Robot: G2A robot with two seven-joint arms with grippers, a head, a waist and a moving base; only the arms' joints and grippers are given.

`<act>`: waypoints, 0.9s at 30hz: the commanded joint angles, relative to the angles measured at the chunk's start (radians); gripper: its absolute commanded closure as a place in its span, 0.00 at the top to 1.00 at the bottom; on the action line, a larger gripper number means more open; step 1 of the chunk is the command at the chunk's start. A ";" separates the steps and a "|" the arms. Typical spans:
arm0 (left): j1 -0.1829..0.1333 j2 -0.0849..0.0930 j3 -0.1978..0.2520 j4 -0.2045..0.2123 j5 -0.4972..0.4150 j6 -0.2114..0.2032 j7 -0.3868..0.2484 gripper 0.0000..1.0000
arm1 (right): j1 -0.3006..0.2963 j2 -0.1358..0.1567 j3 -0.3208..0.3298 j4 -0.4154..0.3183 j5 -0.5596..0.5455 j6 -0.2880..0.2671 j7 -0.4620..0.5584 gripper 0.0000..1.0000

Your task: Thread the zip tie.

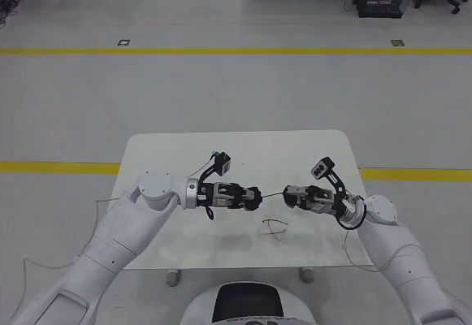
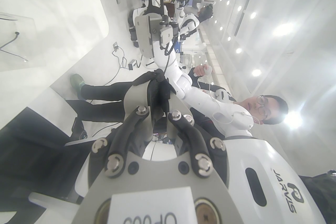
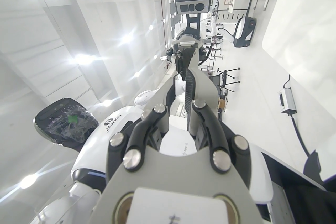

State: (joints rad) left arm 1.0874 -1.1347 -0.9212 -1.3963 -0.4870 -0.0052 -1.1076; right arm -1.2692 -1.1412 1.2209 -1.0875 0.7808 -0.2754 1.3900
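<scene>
The white table [image 1: 179,154] (rounded corners) bears thin black strips [image 1: 274,227], probably zip ties, near its front.

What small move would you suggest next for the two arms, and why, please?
I'd probably ease the right gripper slightly toward the left gripper: both hang above the table, the left's fingers shut and the right's slightly open, tips facing, with the zip tie spanning the short gap, so the threading seems unfinished.
</scene>
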 commanded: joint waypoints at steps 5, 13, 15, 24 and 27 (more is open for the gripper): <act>0.000 0.000 0.000 0.000 0.000 0.000 0.000 0.00 | -0.004 0.004 0.003 0.001 0.025 0.002 0.000 0.36; 0.000 0.000 0.000 0.000 0.000 0.000 0.000 0.00 | -0.007 0.011 -0.008 -0.008 0.035 0.002 0.000 0.29; 0.000 0.000 0.000 0.000 0.000 0.000 0.000 0.00 | -0.007 0.013 -0.011 -0.010 0.037 0.001 0.000 0.29; 0.000 0.000 0.000 0.000 0.000 0.000 0.000 0.00 | -0.002 0.021 -0.033 -0.013 0.050 -0.009 0.000 0.25; 0.000 0.000 0.000 0.000 0.000 0.000 0.000 0.00 | 0.001 0.024 -0.039 -0.012 0.055 -0.014 0.000 0.22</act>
State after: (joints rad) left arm 1.0874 -1.1347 -0.9211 -1.3963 -0.4870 -0.0052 -1.1076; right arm -1.2693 -1.1176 1.1839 -1.0997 0.8343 -0.2879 1.3900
